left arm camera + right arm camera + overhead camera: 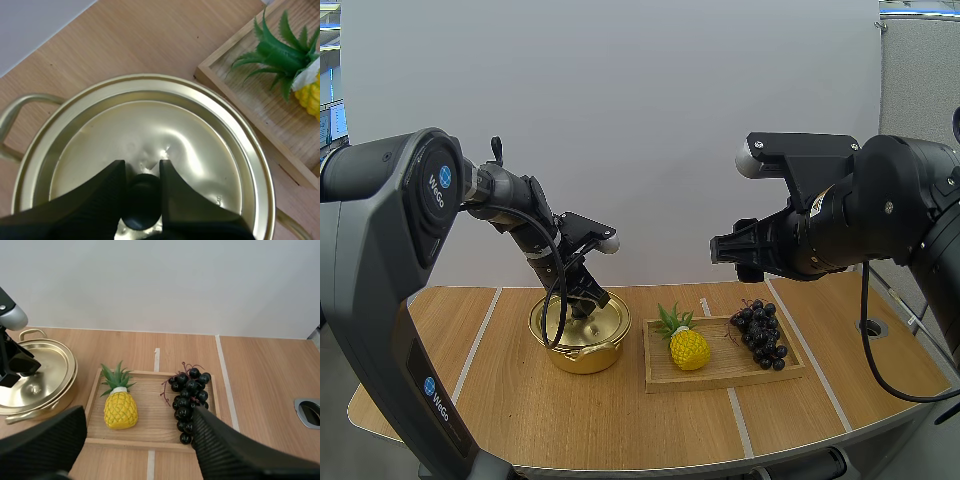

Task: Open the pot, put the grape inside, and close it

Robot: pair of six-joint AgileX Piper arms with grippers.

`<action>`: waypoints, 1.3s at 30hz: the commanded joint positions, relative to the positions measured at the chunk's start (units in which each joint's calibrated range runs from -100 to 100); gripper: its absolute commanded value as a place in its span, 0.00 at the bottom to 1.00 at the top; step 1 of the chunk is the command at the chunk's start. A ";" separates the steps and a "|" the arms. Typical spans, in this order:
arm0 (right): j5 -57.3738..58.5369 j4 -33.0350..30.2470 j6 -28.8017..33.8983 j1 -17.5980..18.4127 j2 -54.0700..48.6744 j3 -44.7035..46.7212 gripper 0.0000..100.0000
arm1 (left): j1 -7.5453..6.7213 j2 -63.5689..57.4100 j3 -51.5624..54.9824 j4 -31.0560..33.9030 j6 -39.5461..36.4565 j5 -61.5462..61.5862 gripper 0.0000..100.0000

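Left of centre, left gripper (592,296) pinches lid (150,125) knob (142,194); shallow grip could slip. Right gripper (140,415) gapes, empty.

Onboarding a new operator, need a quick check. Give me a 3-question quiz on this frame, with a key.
1. True or false: the lid is off the pot.
2. What lies beside the grapes on the tray? A) wet wipes B) a pineapple C) a spoon
3. Fill in: the left gripper pinches the lid's black ____, while the right gripper hangs open above the tray.

Key: 1 false, the lid sits on the pot; 2 B; 3 knob.
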 commanded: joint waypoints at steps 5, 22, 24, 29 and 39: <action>-1.18 -0.36 -0.74 -0.21 -0.19 -0.60 1.00 | -0.16 -6.19 -8.33 1.32 -2.34 10.08 0.00; -1.18 -0.26 -0.74 -0.21 -0.19 -0.60 1.00 | -0.16 -24.63 -38.67 5.45 -6.92 8.63 0.00; -1.18 -0.26 -0.74 -0.21 -0.19 -0.60 1.00 | -0.16 -26.01 -42.01 5.48 -6.92 7.40 0.00; 0.58 -0.26 -0.74 -0.21 -0.19 -0.60 1.00 | -0.16 -28.97 -50.35 5.87 -6.94 2.49 0.00; 0.38 -0.26 -0.74 -0.21 -0.07 -0.60 1.00 | -0.16 -30.88 -60.40 9.75 -7.40 -10.50 0.00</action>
